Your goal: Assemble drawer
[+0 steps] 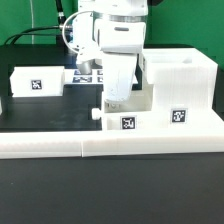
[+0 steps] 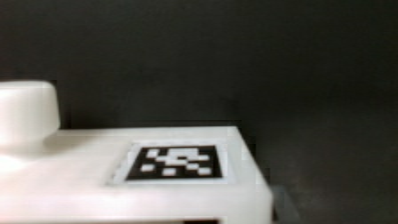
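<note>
We see the big white housing point(image 1: 182, 85) on the black counter point(image 1: 50, 115). A small tray point(image 1: 125, 121) sits just beside the housing, on the exterior view's left of it. Its knob point(image 1: 97, 115) points away from the housing. Its tag point(image 2: 178, 163) shows well in the wrist view. The tool point(image 1: 113, 100) is right above this tray. We cannot tell if it is wide or narrow. A second tray point(image 1: 35, 84) sits well apart from the housing, past the tool. A low rail point(image 1: 60, 145) runs in front of the housing.

White drawer point(image 1: 186, 72), black-and-white checkered tags point(image 1: 179, 115)
</note>
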Motion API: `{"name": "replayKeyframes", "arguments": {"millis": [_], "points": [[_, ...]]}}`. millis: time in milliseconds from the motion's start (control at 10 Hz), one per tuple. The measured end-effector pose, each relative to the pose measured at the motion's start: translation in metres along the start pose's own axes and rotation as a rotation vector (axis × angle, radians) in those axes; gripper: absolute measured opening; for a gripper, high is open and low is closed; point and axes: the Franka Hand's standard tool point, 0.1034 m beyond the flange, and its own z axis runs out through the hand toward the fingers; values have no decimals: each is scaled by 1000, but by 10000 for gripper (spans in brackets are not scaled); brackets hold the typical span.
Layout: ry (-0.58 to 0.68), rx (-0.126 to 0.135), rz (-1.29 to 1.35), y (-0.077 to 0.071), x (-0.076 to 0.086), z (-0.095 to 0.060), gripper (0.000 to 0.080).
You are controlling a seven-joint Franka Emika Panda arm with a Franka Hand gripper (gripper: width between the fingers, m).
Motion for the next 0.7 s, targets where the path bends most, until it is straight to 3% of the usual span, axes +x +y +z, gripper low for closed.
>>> {"name": "replayKeyframes", "arguments": {"millis": [700], "points": [[4,-12,-4,1,6,0,44]]}}
